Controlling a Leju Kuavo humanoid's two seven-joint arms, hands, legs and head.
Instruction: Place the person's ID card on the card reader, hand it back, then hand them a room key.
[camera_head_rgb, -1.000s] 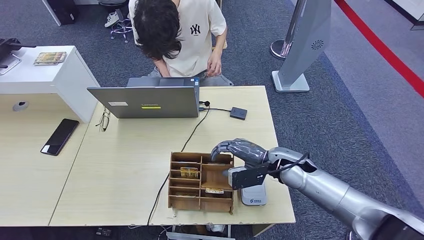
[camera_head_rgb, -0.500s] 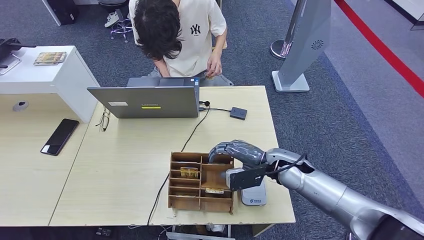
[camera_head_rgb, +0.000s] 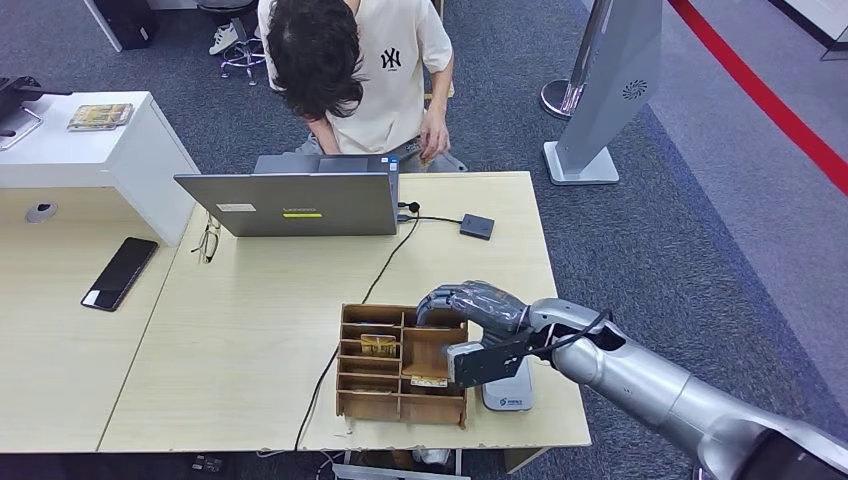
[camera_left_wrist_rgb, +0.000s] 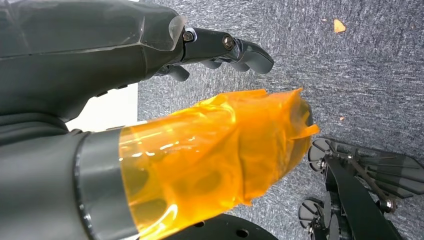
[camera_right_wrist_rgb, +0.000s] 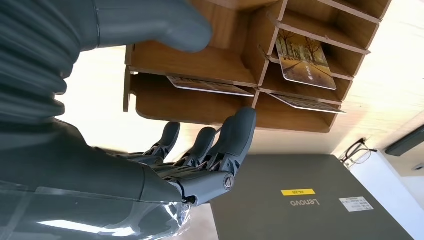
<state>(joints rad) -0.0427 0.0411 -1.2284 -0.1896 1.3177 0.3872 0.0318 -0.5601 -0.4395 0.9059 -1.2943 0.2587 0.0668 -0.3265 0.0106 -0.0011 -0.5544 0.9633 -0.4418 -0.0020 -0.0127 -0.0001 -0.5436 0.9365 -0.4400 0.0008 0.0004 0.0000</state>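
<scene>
Now my right hand (camera_head_rgb: 478, 305) hovers over the rack (camera_head_rgb: 402, 362), fingers (camera_right_wrist_rgb: 235, 135) apart, holding nothing; key cards (camera_right_wrist_rgb: 300, 60) lie in its slots. Reaching carelessly, I could catch a divider and shove the rack along the worktop (camera_head_rgb: 250, 330).

The head view looks down from high over the desk (camera_head_rgb: 250, 330). The right wrist view sits close behind the right hand (camera_right_wrist_rgb: 190, 150) — both show the wooden organizer (camera_head_rgb: 402, 362) and laptop (camera_head_rgb: 300, 200). The left wrist view faces carpet (camera_left_wrist_rgb: 360, 75).
</scene>
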